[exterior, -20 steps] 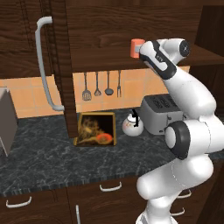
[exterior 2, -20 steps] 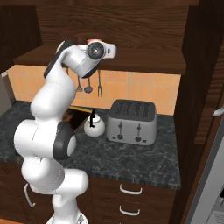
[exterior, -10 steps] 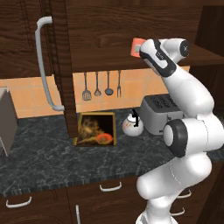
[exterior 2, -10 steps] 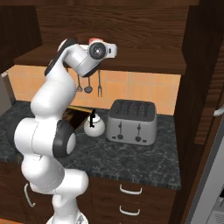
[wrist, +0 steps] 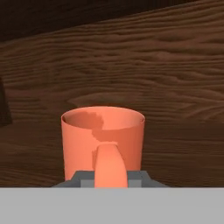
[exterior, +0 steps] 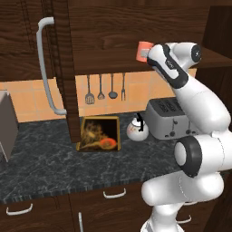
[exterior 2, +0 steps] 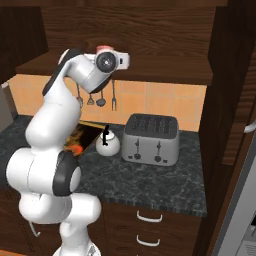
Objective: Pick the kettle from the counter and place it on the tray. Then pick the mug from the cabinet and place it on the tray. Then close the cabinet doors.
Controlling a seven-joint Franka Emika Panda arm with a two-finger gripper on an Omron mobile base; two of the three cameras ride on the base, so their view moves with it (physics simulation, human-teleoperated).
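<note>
Since the earlier frames the arm's wrist has drawn back a little from the cabinet (exterior: 113,36) shelf, while everything on the surface (exterior: 54,167) has stayed where it was. At present the end effector (wrist: 111,177) is pressed together on the loop handle of the orange-coral mug (wrist: 103,138), which is held slightly tilted just above the inner shelf with wood-grain back wall close behind it; in the hand view the handle runs straight down between the two grey fingers (wrist: 81,178). From the left base view the mug (exterior: 144,50) shows just past the white wrist, near the shelf's front edge, with the shelf board below it. From the right base view only a sliver of the mug (exterior 2: 104,49) peeks above the hand. An open cabinet door (exterior: 61,68) with its long curved grey bar handle (exterior: 45,68) hangs out over the surface, its lower edge just above the tray's left side. Against the tiled wall the tray (exterior: 99,132) leans or lies with its food picture facing out, and the small white kettle (exterior: 137,128) sits just beside its right rim, on the stone, not on the tray; the toaster stands immediately right of the kettle. Utensils (exterior: 105,88) hang on the wall above the tray. Bare stone stretches from the tray to the surface's front edge.
</note>
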